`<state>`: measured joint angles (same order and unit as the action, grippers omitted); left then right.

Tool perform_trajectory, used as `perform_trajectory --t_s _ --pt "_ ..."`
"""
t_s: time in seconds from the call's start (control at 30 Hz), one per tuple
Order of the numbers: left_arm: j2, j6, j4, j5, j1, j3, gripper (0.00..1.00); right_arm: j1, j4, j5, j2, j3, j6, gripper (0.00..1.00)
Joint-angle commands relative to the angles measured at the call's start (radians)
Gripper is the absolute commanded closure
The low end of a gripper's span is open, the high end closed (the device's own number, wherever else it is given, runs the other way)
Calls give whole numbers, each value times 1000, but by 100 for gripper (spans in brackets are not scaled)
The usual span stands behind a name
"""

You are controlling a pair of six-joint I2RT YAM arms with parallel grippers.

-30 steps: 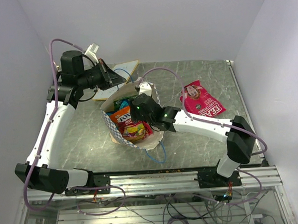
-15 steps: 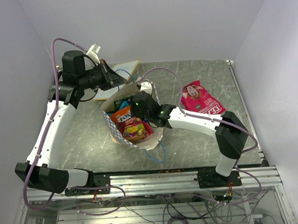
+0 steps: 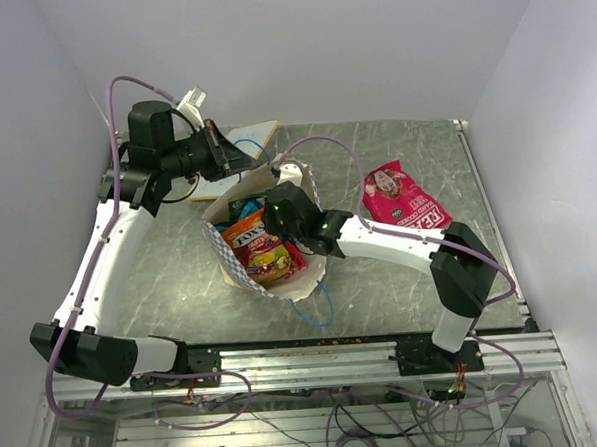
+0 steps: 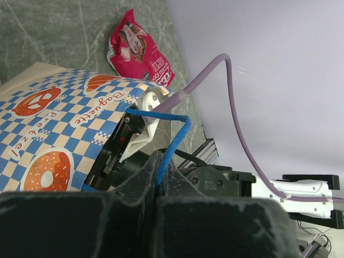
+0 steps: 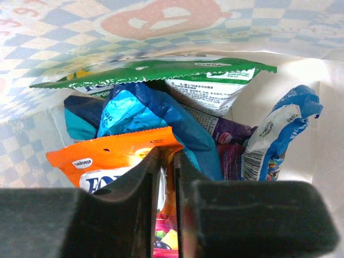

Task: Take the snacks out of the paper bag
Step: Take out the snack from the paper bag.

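Narrowed since a second ago: right gripper [image 5: 166,156], pinched on the top edge of the orange packet [image 5: 107,158].
Light, soft, slippery film is judged best taken by that seal; it lies in the paper bag [image 3: 231,267], left of centre on the tabletop [image 3: 181,280], whose string handle [image 4: 174,137] is pinched by the left gripper [image 4: 161,166].

Paper bag [image 4: 59,123]: 1. Red packet [image 3: 405,200] lying on desk [image 3: 181,275]: 1. Packets showing inside the bag: at least 5, namely orange packet [image 5: 102,153], green packet [image 5: 156,70], blue packet [image 5: 150,107], purple packet [image 5: 236,130], blue-white packet [image 5: 282,121]; any beneath cannot be counted. White board [image 3: 257,136]: 1.
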<state>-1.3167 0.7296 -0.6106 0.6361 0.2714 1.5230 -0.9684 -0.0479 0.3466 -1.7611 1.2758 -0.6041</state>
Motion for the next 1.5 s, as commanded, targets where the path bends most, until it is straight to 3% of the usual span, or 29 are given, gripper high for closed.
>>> perform_trajectory --t_s 0.0,0.17,0.7,1.47 --pt "32 21 36 48 12 8 93 0 21 -15 52 2 19 90" --pt "32 15 18 39 14 18 93 -2 36 -44 107 -5 57 100" --pt "-12 12 38 -50 14 51 93 -2 -60 -224 260 129 197 100" --pt "-18 59 49 -172 13 41 93 -1 -337 -56 367 540 317 100"
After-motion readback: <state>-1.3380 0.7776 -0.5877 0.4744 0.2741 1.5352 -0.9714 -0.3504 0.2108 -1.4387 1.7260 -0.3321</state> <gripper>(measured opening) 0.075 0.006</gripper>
